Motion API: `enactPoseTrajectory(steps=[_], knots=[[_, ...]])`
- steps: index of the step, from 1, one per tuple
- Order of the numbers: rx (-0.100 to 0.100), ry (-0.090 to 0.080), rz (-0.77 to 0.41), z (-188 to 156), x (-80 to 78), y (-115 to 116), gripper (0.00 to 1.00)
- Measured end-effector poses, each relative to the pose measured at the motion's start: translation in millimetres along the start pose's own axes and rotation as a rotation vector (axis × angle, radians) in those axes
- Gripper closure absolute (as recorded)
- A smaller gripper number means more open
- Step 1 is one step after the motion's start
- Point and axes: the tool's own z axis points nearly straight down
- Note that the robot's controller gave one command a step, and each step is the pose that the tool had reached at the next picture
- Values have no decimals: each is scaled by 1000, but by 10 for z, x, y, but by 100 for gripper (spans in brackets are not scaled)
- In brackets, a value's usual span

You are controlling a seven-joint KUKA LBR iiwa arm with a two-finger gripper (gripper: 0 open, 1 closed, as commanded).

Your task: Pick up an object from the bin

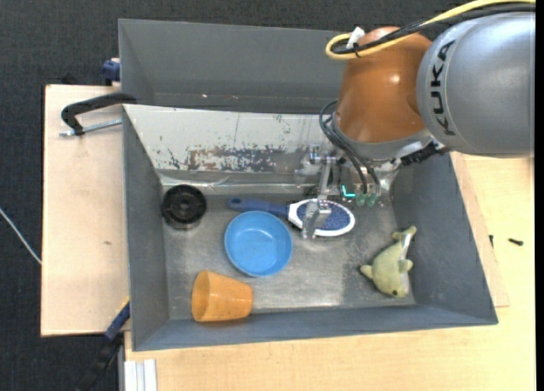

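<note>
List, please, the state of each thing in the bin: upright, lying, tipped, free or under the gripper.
Blue bowl: upright, opening up, free.
Orange cup: tipped on its side, free.
Black round piece: lying flat, free.
Blue brush handle: lying flat behind the bowl.
Pale green toy dolphin: lying free.
White-rimmed blue brush head: flat, under the gripper.
Gripper: lowered onto the brush head.

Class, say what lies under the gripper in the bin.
The oval, white-rimmed head of a blue-handled brush lies under the gripper, right of the blue bowl. The gripper covers the head's left part.
</note>
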Motion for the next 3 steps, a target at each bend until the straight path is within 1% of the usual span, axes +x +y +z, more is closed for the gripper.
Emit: enactPoseTrajectory(steps=[1,2,3], knots=[[1,-10,-92,876,-180,-391,0],[0,-18,-94,827,-197,-370,100],[5,-19,-169,-606,-43,-1016,100]])
